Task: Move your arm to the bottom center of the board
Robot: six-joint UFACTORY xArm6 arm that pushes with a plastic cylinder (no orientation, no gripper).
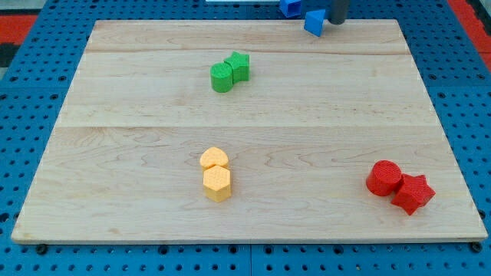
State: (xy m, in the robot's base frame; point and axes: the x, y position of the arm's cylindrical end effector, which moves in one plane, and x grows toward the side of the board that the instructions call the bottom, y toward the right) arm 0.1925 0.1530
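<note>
At the board's (138, 153) top edge, right of center, my tip (337, 21) sits just beside a blue block (313, 22), with another blue block (289, 6) off the edge; there are no jaws to report, only a bare rod. My goal, the bottom center, lies well apart. I judge a straight run passes clear of the yellow hexagonal block (218, 183) and yellow rounded block (214, 159) near it. The green pair (230, 71) and red pair (399, 185) flank a wide open lane between.
</note>
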